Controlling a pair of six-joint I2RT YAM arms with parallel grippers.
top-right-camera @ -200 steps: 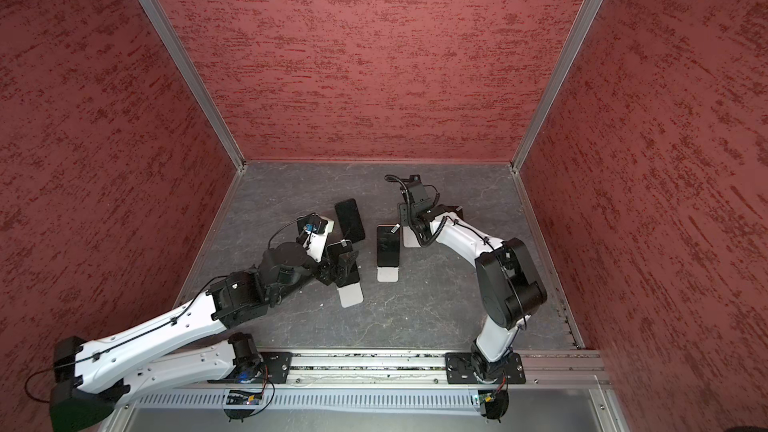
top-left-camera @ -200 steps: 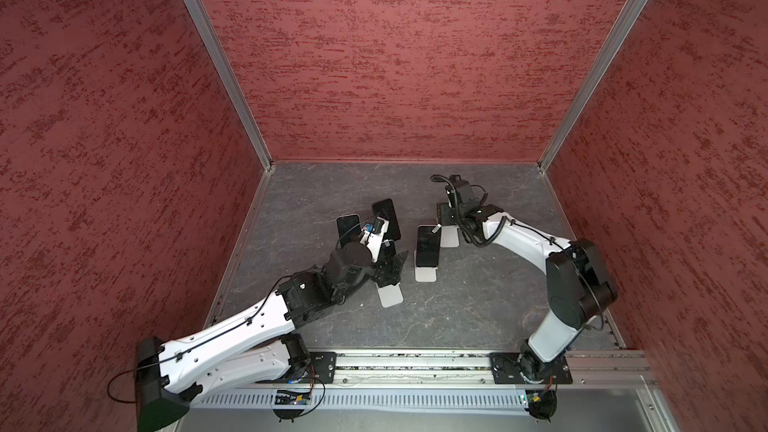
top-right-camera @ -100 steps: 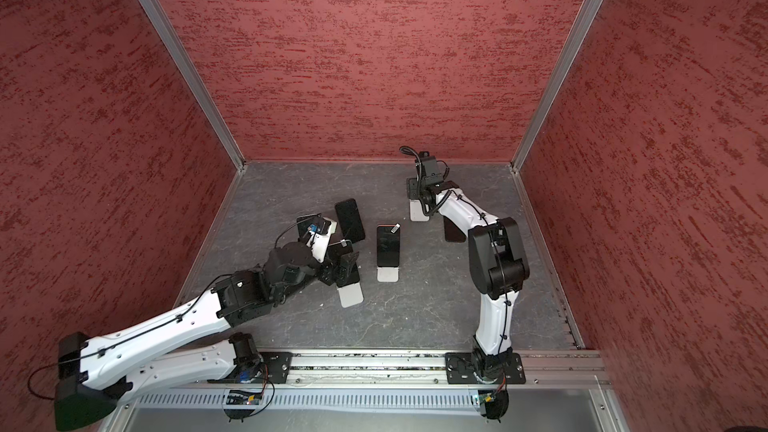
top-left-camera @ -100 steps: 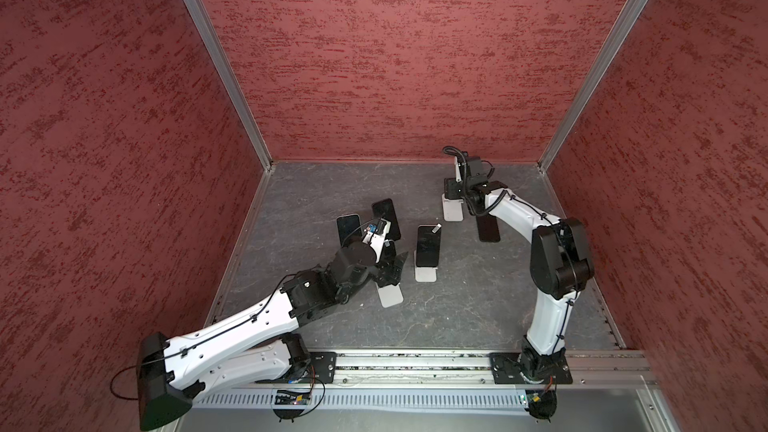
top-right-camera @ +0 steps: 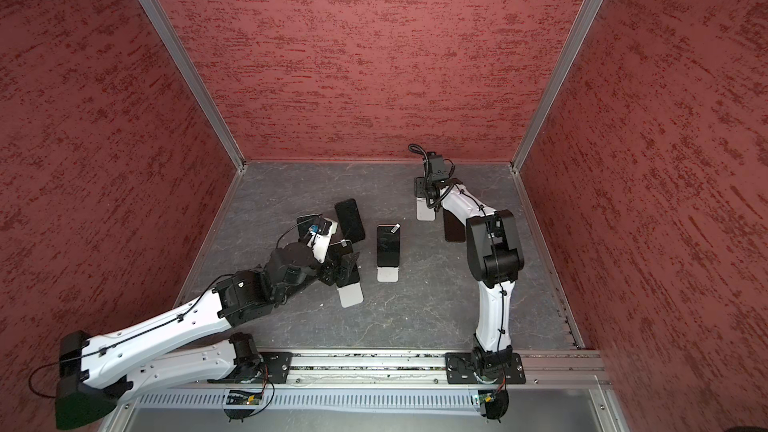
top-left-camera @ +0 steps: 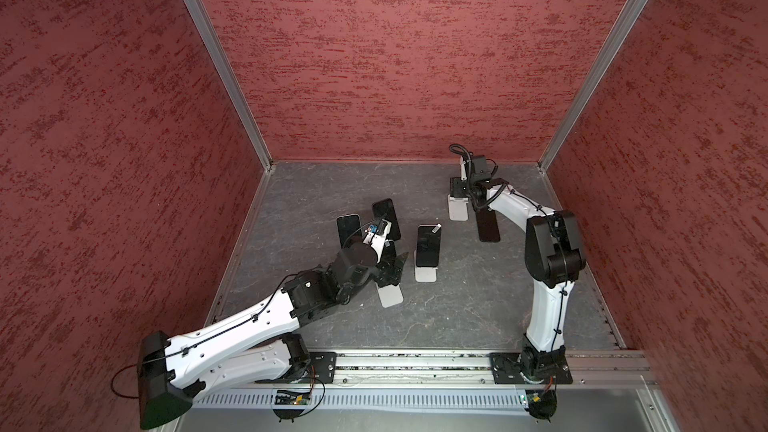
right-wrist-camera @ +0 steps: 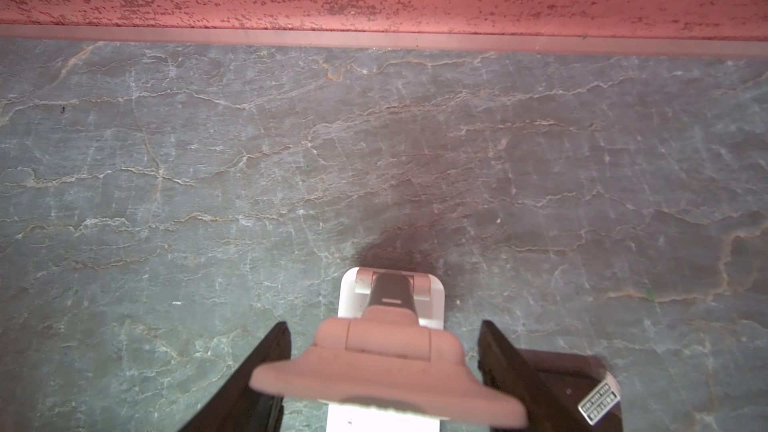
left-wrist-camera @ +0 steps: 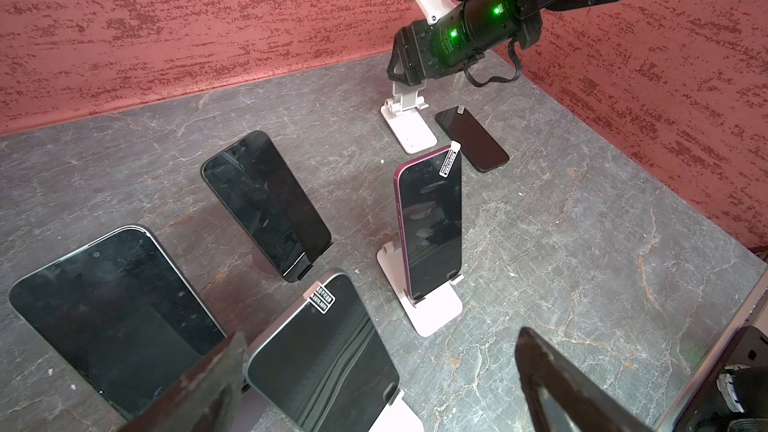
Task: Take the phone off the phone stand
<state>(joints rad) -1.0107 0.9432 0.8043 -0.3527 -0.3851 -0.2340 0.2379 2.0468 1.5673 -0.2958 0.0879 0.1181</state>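
In both top views my right gripper (top-left-camera: 459, 189) (top-right-camera: 422, 189) is near the back wall, shut on the upright plate of a white phone stand (top-left-camera: 458, 211) (right-wrist-camera: 390, 297). In the right wrist view a finger (right-wrist-camera: 266, 367) shows on each side of that plate. No phone is on this stand. A black phone (top-left-camera: 487, 226) (top-right-camera: 454, 228) (left-wrist-camera: 471, 139) lies flat on the floor right beside it. My left gripper (top-left-camera: 395, 263) (left-wrist-camera: 382, 334) is open at the front left. A stickered phone (left-wrist-camera: 320, 351) on a white stand sits by its one finger (left-wrist-camera: 208, 384).
A pink-edged phone (top-left-camera: 428, 245) (left-wrist-camera: 430, 226) leans on a white stand in the middle. Two more dark phones (top-left-camera: 348, 228) (top-left-camera: 386, 211) stand behind the left gripper. Red walls (top-left-camera: 395, 76) close in the grey floor; a metal rail (top-left-camera: 415, 361) runs along the front.
My right gripper has gone toward the back wall with the white stand; the black phone now shows flat beside it. The right elbow has swung in. The left arm has hardly moved.
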